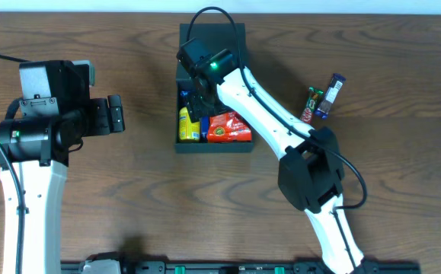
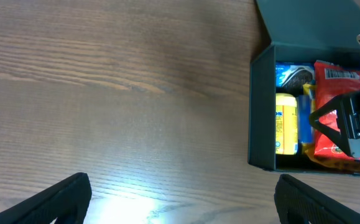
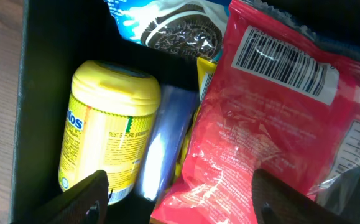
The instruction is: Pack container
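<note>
Black container [image 1: 214, 148] | flap [image 1: 212, 38] open twd far edge | seems ~square

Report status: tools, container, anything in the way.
Left tool open, left of container. Right tool open, inside container over red bag. Lid open, two packets outside. Nothing blocking.

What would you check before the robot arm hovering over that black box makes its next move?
1. Matte black cardboard box lid open: ok.
2. Right gripper open, empty, above the contents: ok.
3. Yellow plastic canister and red foil packet inside the box: ok.
4. Small red-green packet and dark blue packet packed: not ok, both lie on the wooden table right of the box.
5. Left gripper open, away from the box: ok.
6. Room left for both: cannot tell.
</note>
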{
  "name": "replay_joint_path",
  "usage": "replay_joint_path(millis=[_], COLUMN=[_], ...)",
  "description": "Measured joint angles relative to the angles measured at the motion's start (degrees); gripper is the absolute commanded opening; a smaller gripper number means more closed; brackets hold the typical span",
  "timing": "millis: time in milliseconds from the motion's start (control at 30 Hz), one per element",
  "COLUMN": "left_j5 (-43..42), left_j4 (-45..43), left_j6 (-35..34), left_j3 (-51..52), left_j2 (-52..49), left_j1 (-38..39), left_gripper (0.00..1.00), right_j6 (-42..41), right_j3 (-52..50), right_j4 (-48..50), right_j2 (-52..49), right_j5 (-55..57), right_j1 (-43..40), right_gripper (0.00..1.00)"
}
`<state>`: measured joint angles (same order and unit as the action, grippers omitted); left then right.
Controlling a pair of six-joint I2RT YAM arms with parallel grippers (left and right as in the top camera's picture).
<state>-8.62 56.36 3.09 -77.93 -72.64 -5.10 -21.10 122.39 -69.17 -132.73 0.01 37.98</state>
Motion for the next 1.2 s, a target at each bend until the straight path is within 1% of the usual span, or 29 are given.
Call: replay_joint_path(millis=[167,267,333,400,500,633,800,867,933,967,1000,1100,1133,1200], left_j5=[0.0,0.0,0.0,0.0,0.0,0.0,0.0,0.0,0.0,0.0,0.0,0.0,0.0,0.0], left_j4=[0.0,0.0,0.0,0.0,0.1,0.2,0.2,0.2,0.2,0.2,0.2,0.2,0.2,0.3], left_j6=[0.0,0.0,0.0,0.0,0.0,0.0,0.0,0.0,0.0,0.0,0.0,0.0,0.0,0.0], left_j3=[0.0,0.0,0.0,0.0,0.0,0.0,0.0,0.0,0.0,0.0,0.0,0.0,0.0,0.0], left_j2=[0.0,0.0,0.0,0.0,0.0,0.0,0.0,0.0,0.0,0.0,0.0,0.0,0.0,-0.1], left_j1=[0.0,0.0,0.0,0.0,0.0,0.0,0.0,0.0,0.0,0.0,0.0,0.0,0.0,0.0], left_gripper=[0.95,0.95,0.95,0.95,0.95,0.95,0.95,0.95,0.95,0.95,0.95,0.95,0.95,0.95], right_j6=[0.1,0.9,1.5,2.3,3.3,4.0,4.2,4.2,4.2,4.2,4.4,4.2,4.1,3.7], right_j3=[0.2,1.6,3.6,5.6,7.2,8.3,8.7,6.6,3.5,0.9,-0.6,-6.0,-7.8,-10.9], right_j4=[-1.2,-3.2,-4.1,-4.1,-4.0,-4.3,-6.6,-6.4,-5.9,-5.2,-4.8,-2.6,-1.9,-0.3], right_j2=[0.0,0.0,0.0,0.5,3.2,8.4,11.0,10.8,10.6,10.3,10.0,9.6,9.5,9.5], right_j5=[0.0,0.0,0.8,2.3,5.8,9.5,11.9,12.3,12.4,11.8,11.3,8.8,8.3,7.4], right_j1=[0.0,0.0,-0.1,-0.5,-2.2,-7.3,-17.8,-21.9,-25.2,-27.1,-28.2,-30.2,-30.4,-30.4], right_gripper=[0.73,0.74,0.77,0.82,0.83,0.83,0.83,0.82,0.78,0.74,0.72,0.70,0.68,0.66])
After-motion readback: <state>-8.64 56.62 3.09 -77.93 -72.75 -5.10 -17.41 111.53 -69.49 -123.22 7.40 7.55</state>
